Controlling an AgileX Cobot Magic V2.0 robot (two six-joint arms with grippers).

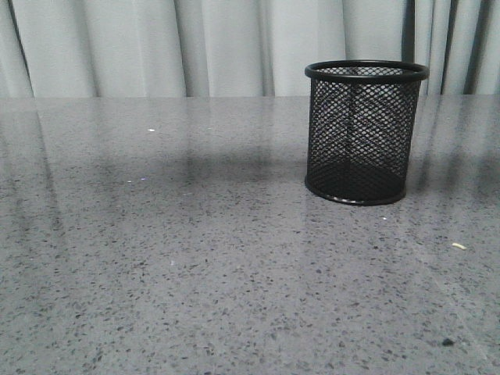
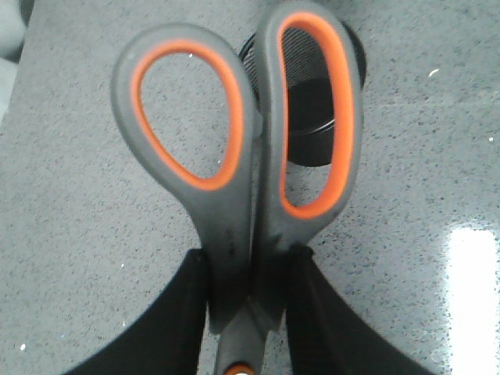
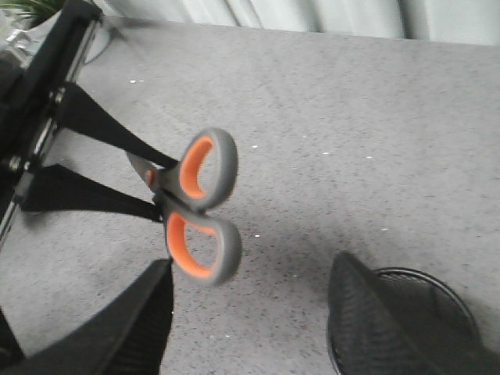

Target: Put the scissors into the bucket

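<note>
Scissors clamped in left pincer, airborne, bucket upright beyond

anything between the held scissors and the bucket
Nothing: in the right wrist view only bare table separates the scissors, held by the left end effector, from the bucket.

No readable text, label, brand name, number or sign appears in any of the three views. The scissors show only plain grey handles with orange lining, and the black mesh bucket carries no marking. The speckled grey table is likewise free of any lettering.
</note>
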